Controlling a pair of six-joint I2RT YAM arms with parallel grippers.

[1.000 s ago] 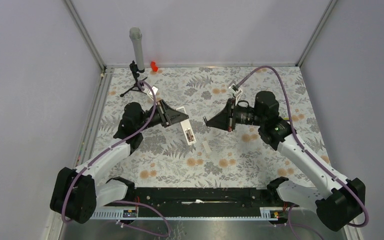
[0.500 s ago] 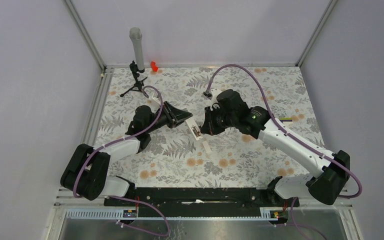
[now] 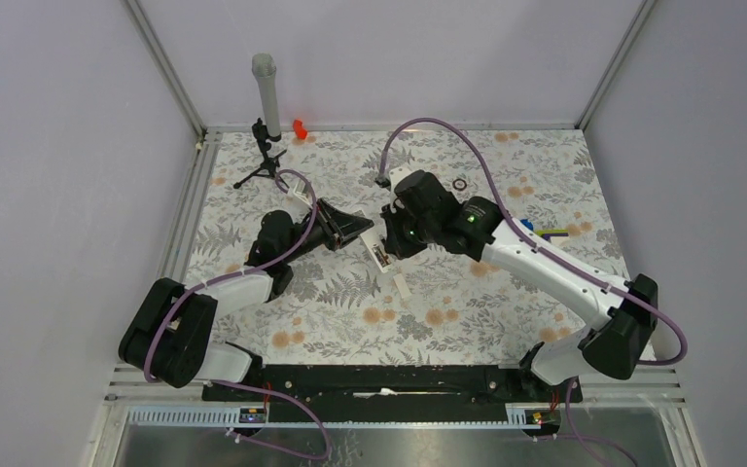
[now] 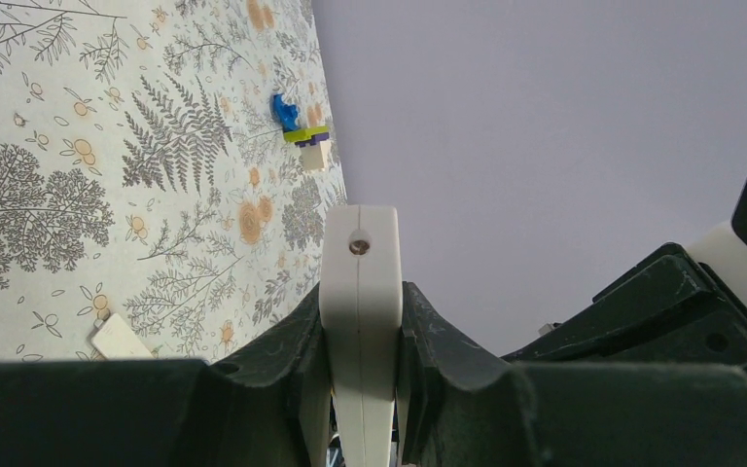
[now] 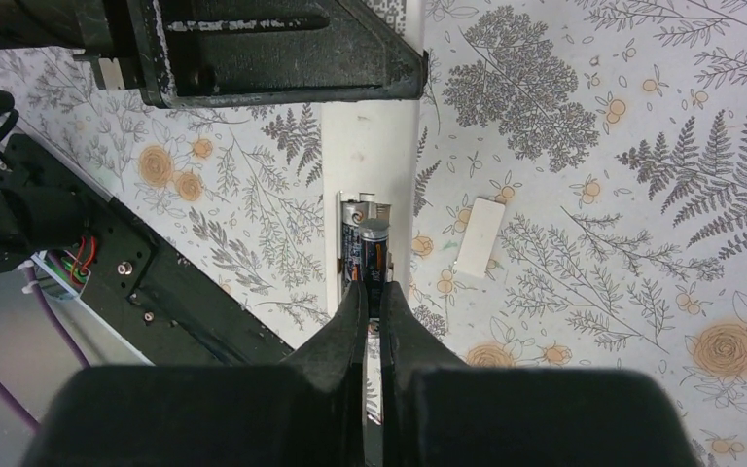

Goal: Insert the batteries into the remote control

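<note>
White plastic remote control [image 5: 370,146] holds two slim dark cylindrical batteries [image 5: 364,251].

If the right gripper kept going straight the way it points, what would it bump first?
Most likely the remote: the right gripper holds a battery just at its open slot. Farther along is the left gripper clamping the remote. Depth is hard to judge.

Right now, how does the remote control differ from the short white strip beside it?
The remote control is much longer than the strip. The left claw clamps the remote; the strip lies loose on the cloth. The remote has an open bay with dark batteries; the strip is plain. Both are white and rectangular.
</note>
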